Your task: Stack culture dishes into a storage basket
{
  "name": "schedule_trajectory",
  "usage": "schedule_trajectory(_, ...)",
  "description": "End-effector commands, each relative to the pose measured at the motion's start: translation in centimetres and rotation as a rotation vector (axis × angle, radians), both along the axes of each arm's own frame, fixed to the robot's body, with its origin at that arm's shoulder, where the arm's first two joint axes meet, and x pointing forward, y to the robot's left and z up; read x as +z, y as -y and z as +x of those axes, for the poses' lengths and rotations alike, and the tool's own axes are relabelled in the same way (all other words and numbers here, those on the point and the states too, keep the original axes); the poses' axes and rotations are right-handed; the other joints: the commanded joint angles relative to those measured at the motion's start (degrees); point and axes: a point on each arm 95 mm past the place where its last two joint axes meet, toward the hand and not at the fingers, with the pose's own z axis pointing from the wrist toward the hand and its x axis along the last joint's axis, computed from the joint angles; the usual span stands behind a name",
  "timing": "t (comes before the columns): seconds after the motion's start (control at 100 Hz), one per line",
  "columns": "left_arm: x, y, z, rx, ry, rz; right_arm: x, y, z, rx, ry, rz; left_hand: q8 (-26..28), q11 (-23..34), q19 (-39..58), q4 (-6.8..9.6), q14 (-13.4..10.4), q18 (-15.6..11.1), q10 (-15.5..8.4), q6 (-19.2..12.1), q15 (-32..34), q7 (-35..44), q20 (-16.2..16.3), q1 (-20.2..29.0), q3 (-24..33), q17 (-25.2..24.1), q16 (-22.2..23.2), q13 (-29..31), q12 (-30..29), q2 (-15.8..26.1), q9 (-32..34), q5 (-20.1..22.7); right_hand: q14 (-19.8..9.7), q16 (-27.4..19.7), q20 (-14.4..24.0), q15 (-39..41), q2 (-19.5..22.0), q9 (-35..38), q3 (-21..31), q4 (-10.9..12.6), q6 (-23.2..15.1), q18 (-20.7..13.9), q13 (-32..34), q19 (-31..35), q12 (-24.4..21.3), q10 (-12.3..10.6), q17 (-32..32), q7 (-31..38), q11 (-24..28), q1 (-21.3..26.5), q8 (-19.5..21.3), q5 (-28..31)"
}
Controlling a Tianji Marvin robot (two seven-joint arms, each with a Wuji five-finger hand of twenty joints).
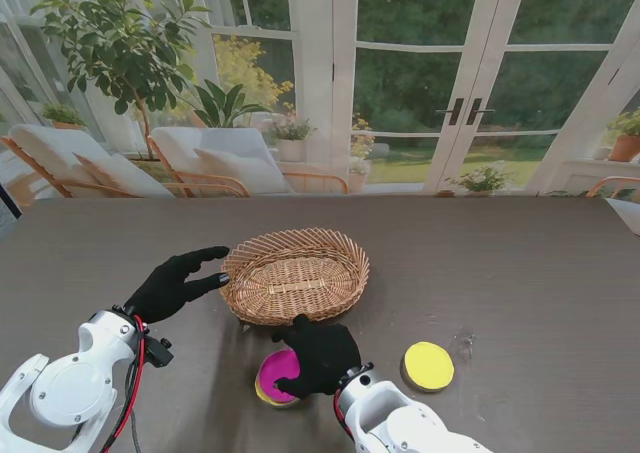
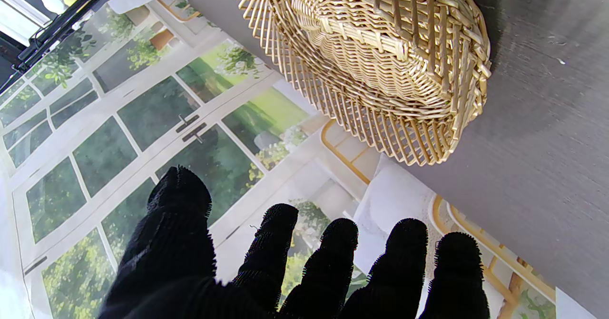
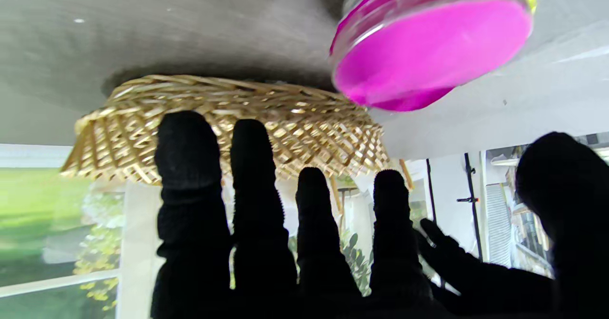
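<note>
Dark wood-grain table (image 1: 520,273) before garden windows — left robot hand (image 1: 178,283) spread, right robot hand (image 1: 318,353) spread over magenta dish (image 1: 272,375).

dark table (image 1: 520,273); glass doors (image 1: 465,83); potted tree (image 1: 120,43).

dark grey table top (image 1: 520,263) with a faint wood grain, running to the glass wall. behind it, white-framed french doors (image 1: 465,83) with dark handles — green garden and daylight beyond. to the left, a leafy potted tree (image 1: 120,33), cushioned wooden loungers (image 1: 215,158) and small potted plants (image 1: 290,138) along the sill — all brightly lit.
</note>
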Motion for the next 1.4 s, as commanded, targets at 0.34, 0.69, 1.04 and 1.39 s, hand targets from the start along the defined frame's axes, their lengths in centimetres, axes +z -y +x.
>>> schedule_trajectory(0.34,-0.3,0.3,0.0,-0.021,-0.024,0.002,2.8,3.3,-0.1,-0.062,0.058,0.031,-0.3,-0.6,-1.6,1.39,0.8,0.5,0.7,0.3,-0.6,-0.7,0.7,1.5,-1.3,-0.3,0.5,0.2,-0.4,3.2,0.0,0.5,0.7,-14.9,-22.5,-21.9,6.0,1.4,-4.0,2.4,1.9,2.2,-9.8,-25.7,-7.1,-1.1,-30.6,-5.6,-15.7,-1.5,-9.2,-1.1)
schedule_trajectory(0.69,-0.4,0.4,0.2,-0.030,-0.035,0.005,4.0,7.8,0.9,-0.069,0.067,-0.049,-0.3,-0.6,-1.6,1.38,0.8,0.5,0.9,0.3,-0.6,-0.8,0.7,1.6,-1.3,-0.3,0.5,0.2,-0.3,3.4,0.3,0.4,-2.4,-21.1,-35.3,-29.7,11.1,-4.9,-8.3,3.2,4.7,-2.9,-19.6,-46.5,-8.5,0.5,-37.3,-6.3,-19.1,-4.2,-13.6,-5.2)
schedule_trajectory(1.04,-0.5,0.6,0.3,-0.034,-0.041,0.005,4.4,11.7,2.0,-0.106,0.081,-0.103,-0.3,-0.3,-1.6,1.37,0.8,0.5,1.1,0.3,-0.6,-0.8,0.6,1.6,-1.4,-0.2,0.5,0.3,0.0,3.5,1.0,0.4,-2.3,-21.8,-37.4,-30.3,11.8,-9.1,-9.2,3.4,6.6,-4.6,-23.4,-55.9,-8.3,3.0,-38.1,-5.9,-17.8,-5.1,-13.3,-8.7)
schedule_trajectory(1.39,-0.5,0.6,0.3,-0.034,-0.043,0.004,4.3,15.0,2.1,-0.144,0.013,-0.150,-0.3,-0.3,-1.6,1.38,0.9,0.5,1.3,0.3,-0.6,-0.7,0.6,1.7,-1.3,-0.2,0.5,0.3,0.3,3.5,1.3,0.5,2.9,-19.2,-24.0,-26.4,-0.2,-4.3,-10.7,3.9,2.4,4.6,-15.8,-36.3,-7.8,2.9,-31.1,-7.7,-16.7,-3.3,-11.1,-4.0)
